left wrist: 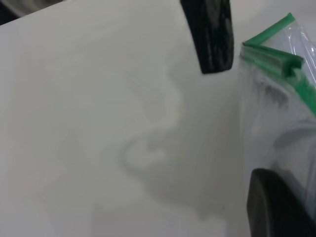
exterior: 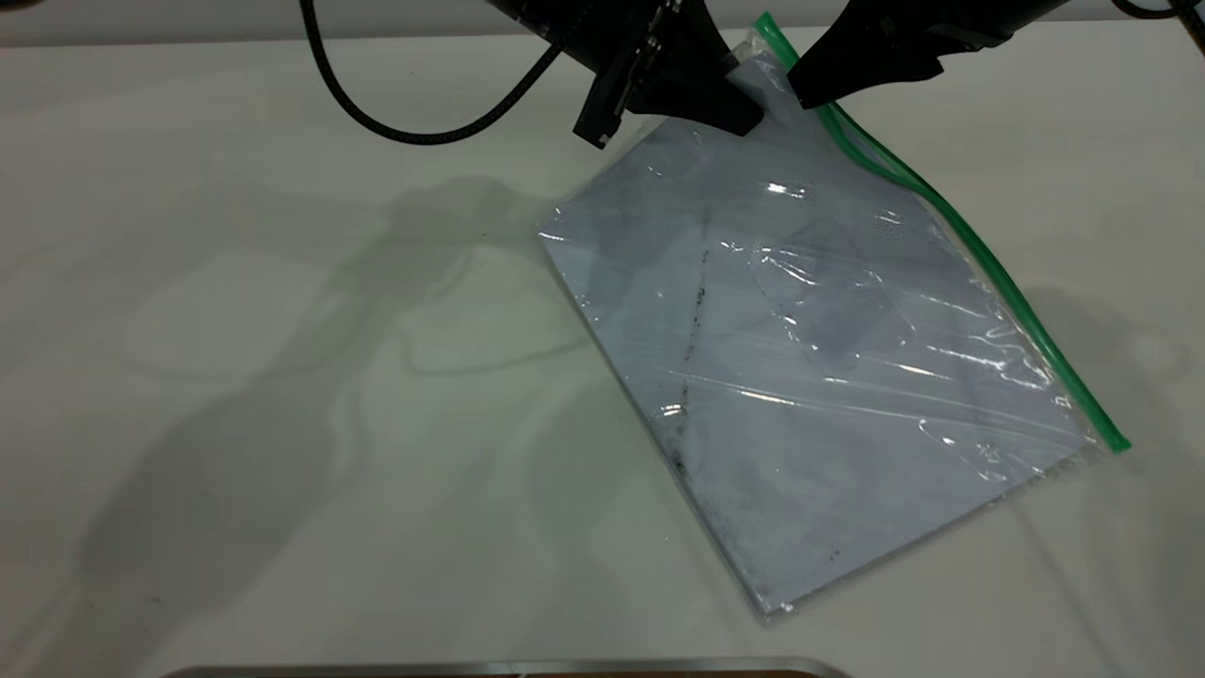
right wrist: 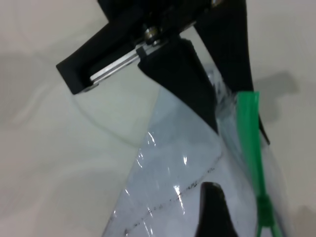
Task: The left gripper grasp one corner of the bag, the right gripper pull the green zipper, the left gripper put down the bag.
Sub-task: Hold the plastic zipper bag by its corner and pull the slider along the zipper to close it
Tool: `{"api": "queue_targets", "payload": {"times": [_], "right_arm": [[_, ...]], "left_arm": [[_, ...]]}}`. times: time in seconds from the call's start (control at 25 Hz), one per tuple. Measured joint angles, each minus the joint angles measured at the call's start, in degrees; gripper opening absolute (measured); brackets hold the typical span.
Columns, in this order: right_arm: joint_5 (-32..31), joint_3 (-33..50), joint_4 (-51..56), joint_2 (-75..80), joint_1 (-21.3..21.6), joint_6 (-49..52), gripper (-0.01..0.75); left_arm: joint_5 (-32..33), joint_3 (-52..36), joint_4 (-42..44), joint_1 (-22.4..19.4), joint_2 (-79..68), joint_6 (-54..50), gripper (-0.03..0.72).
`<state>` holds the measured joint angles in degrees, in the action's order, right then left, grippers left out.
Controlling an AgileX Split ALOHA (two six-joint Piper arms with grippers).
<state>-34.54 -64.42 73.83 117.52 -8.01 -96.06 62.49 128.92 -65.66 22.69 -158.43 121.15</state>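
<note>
The bag (exterior: 800, 358), a clear pouch with a white sheet and a dark smudge line inside, slopes from the table up to its far corner. My left gripper (exterior: 739, 113) is shut on that wrinkled corner just beside the end of the green zipper (exterior: 979, 254). The right wrist view shows it (right wrist: 219, 106) pinching the plastic next to the green strip (right wrist: 249, 133). My right gripper (exterior: 802, 91) hovers right at the strip, close to the left one. The small green slider (right wrist: 267, 212) sits just beside its black tip (right wrist: 212, 197). In the left wrist view the green corner (left wrist: 269, 47) is folded over.
The white table (exterior: 235, 377) stretches wide to the left of the bag. A braided black cable (exterior: 405, 122) loops down from the left arm. A metal edge (exterior: 508, 667) runs along the near side.
</note>
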Motion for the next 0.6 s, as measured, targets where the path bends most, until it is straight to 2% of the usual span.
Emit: {"api": "queue_targets", "payload": {"times": [0.4, 0.6], "right_arm": [[1.0, 0.0, -0.5, 0.0, 0.0, -0.2, 0.257], [1.0, 0.0, -1.1, 0.0, 0.0, 0.5, 0.211]], "left_arm": [[0.8, 0.0, 0.0, 0.9, 0.0, 0.0, 0.053], [0.3, 0.0, 0.0, 0.9, 0.0, 0.0, 0.053]]}}
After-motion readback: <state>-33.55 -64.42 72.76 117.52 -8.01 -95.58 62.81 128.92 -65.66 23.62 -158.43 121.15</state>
